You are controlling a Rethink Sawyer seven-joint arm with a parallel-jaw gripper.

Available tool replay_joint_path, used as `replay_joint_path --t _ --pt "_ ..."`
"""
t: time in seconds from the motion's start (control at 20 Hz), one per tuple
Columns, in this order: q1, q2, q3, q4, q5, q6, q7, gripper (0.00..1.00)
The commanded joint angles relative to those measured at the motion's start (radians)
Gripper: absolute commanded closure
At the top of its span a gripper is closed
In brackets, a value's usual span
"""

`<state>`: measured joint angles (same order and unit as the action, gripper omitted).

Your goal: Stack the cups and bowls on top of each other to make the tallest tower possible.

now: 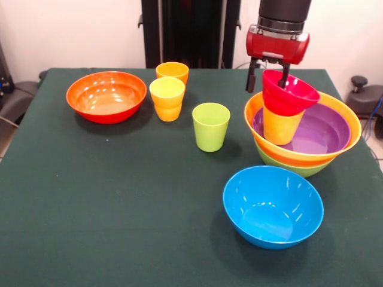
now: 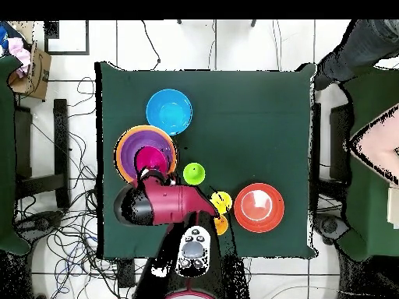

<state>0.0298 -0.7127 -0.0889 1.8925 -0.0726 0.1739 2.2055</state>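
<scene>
The small magenta-red bowl [image 1: 289,92], atop the tower [image 1: 302,134], has its rim at the open pincer [image 1: 267,76].

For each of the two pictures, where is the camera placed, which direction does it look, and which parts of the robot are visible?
Front view: sits across the table, facing the robot; shows the pedestal, red wrist and gripper at the small red bowl.
Overhead view: sits above, looking straight down, robot base at the bottom; the arm covers part of the tower.
Shared: the blue bowl, lime green cup and red-orange bowl on the green table.
</scene>
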Motion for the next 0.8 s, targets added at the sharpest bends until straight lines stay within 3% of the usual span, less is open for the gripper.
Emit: replay_joint_path --t 0.05,0.3,0.8 --pt "-0.015 0.025 0.085 0.048 -0.005 -0.041 0.106 0.00" --pt "-0.036 0.000 0.110 0.070 -0.004 -0.035 0.098 0.00" --pt "-0.045 -0.140 0.156 0.116 0.041 0.071 0.096 0.00"
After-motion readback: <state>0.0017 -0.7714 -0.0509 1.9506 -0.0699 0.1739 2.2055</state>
